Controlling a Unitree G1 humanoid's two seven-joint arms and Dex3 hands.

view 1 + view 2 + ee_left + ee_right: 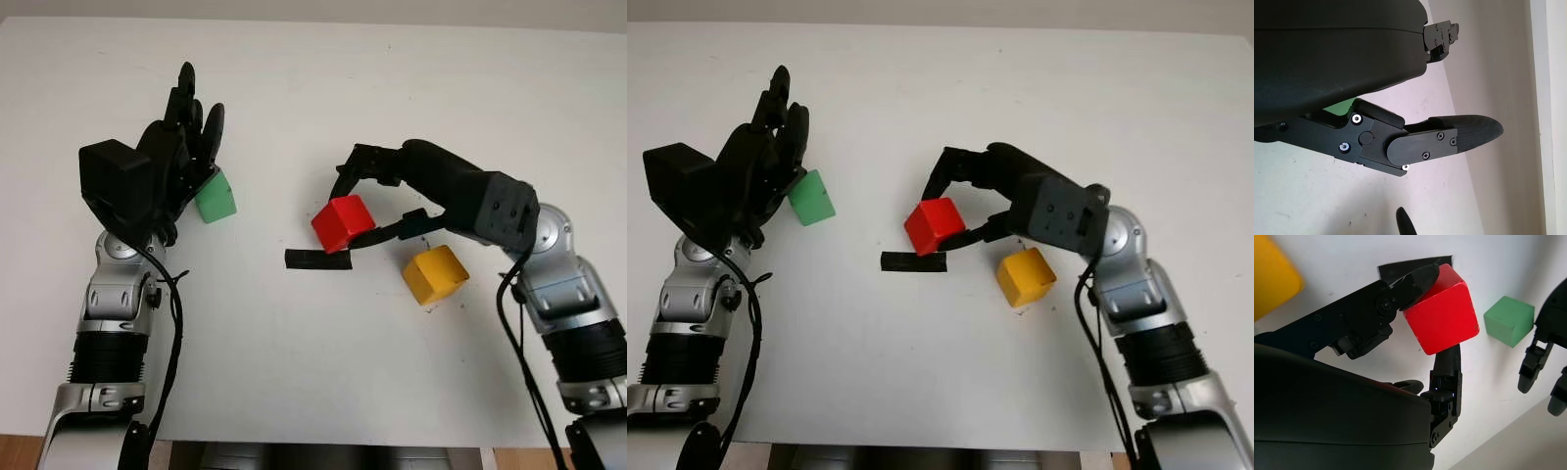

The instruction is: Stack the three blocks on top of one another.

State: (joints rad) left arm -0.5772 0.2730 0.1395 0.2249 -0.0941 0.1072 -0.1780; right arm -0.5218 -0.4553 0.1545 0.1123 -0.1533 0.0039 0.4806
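My right hand [355,206] is shut on the red block [343,223], holding it tilted just above the white table, near the middle; its fingers [1410,286] pinch the block [1442,311] from two sides. The yellow block [435,274] lies on the table just right of it, under the right forearm. The green block [215,198] sits on the table at the left, right beside my left hand [186,137], which is open and holds nothing. A sliver of green [1337,107] shows behind the left hand's shell.
A strip of black tape [317,259] lies on the table [294,362] just below the red block. The table's front edge runs along the bottom of the eye views, its far edge along the top.
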